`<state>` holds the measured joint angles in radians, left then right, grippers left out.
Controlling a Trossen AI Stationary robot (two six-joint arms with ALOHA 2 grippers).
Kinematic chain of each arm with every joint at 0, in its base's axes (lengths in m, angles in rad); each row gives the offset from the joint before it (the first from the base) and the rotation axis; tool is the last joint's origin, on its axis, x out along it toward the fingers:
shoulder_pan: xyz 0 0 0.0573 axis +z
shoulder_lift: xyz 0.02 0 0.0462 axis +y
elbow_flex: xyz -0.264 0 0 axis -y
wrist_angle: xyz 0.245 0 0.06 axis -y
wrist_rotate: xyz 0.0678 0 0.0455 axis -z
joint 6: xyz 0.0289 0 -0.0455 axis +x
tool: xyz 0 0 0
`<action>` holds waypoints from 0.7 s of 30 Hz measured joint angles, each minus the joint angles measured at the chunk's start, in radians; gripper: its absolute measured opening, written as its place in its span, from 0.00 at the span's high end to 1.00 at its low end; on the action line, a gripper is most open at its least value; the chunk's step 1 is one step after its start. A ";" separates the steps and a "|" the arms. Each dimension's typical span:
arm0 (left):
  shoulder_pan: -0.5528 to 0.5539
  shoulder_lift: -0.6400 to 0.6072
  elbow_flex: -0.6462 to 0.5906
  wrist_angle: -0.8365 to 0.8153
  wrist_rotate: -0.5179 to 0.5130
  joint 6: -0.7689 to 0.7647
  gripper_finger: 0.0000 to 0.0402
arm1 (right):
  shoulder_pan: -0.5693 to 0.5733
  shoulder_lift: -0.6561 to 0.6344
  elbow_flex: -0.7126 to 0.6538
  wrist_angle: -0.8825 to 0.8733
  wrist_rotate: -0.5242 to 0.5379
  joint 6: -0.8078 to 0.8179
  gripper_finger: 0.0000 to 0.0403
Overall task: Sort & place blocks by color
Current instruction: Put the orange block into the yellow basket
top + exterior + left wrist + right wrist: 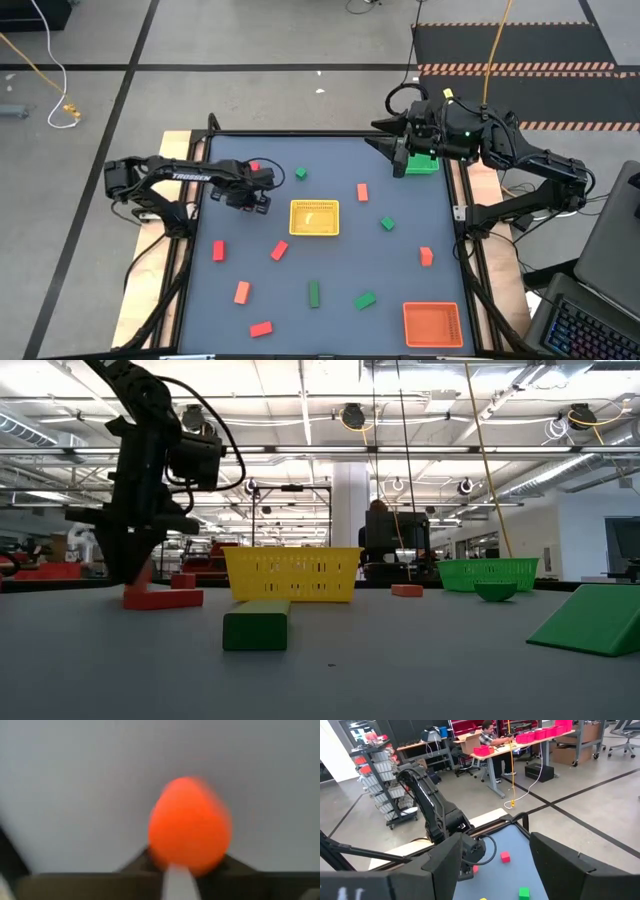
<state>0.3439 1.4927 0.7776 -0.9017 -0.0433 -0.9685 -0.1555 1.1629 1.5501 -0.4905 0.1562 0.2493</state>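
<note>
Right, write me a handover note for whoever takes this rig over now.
Left gripper: down at the table's far left, jaws closing around a red block; a firm grip cannot be confirmed yet.
Right gripper: jaws open, empty, waiting over the far right corner by the green tray.
Yellow tray at mid-table and orange tray at the near right hold no blocks.
Done: nothing sorted, as far as can be seen.
Left: all the red, orange-red and green blocks scattered on the table.
</note>
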 joint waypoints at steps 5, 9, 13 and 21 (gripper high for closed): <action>0.000 0.000 0.000 0.031 0.016 0.018 0.99 | 0.000 0.000 0.000 -0.003 0.000 0.000 0.43; 0.000 0.000 0.000 0.033 0.018 0.006 0.96 | 0.000 0.000 0.000 -0.003 0.000 0.000 0.43; 0.000 0.000 0.000 0.033 0.026 0.022 0.89 | 0.000 0.000 0.000 -0.002 0.003 -0.003 0.43; 0.000 0.000 0.038 0.036 0.027 0.084 0.72 | -0.002 0.010 -0.074 -0.069 0.028 0.001 0.43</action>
<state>0.3435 1.4929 0.8155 -0.8654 -0.0158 -0.8842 -0.1577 1.1732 1.4758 -0.5594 0.1846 0.2500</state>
